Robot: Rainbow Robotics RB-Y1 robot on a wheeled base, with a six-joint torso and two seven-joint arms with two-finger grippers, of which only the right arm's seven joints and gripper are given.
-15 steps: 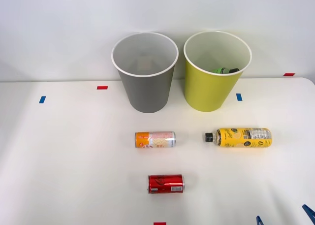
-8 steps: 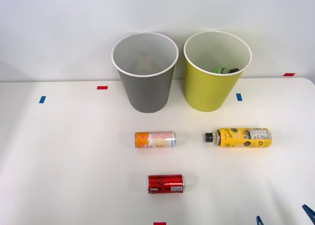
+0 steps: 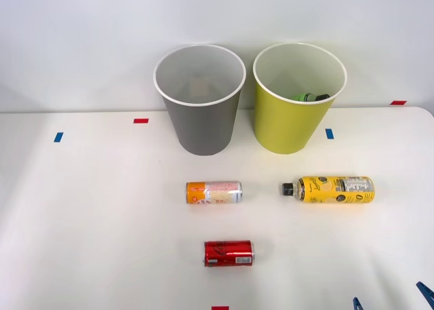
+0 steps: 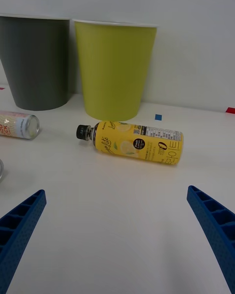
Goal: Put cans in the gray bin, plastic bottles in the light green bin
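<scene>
Sorting desk (image 3: 81, 215): one bottle binned, three items loose.
Yellow bottle (image 3: 330, 189) lies just before light green bin (image 3: 291, 120), green bottle (image 3: 304, 98) inside it; orange can (image 3: 214, 192), red can (image 3: 229, 253) before gray bin (image 3: 201, 123); right gripper (image 4: 117, 240) jaws released.

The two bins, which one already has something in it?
The light green bin, the right-hand one: a green bottle with a black cap lies at its bottom. The gray bin beside it shows just its white inside.

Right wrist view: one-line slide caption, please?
Open right gripper faces the yellow-label bottle lying on the table before the light green bin and gray bin.
</scene>
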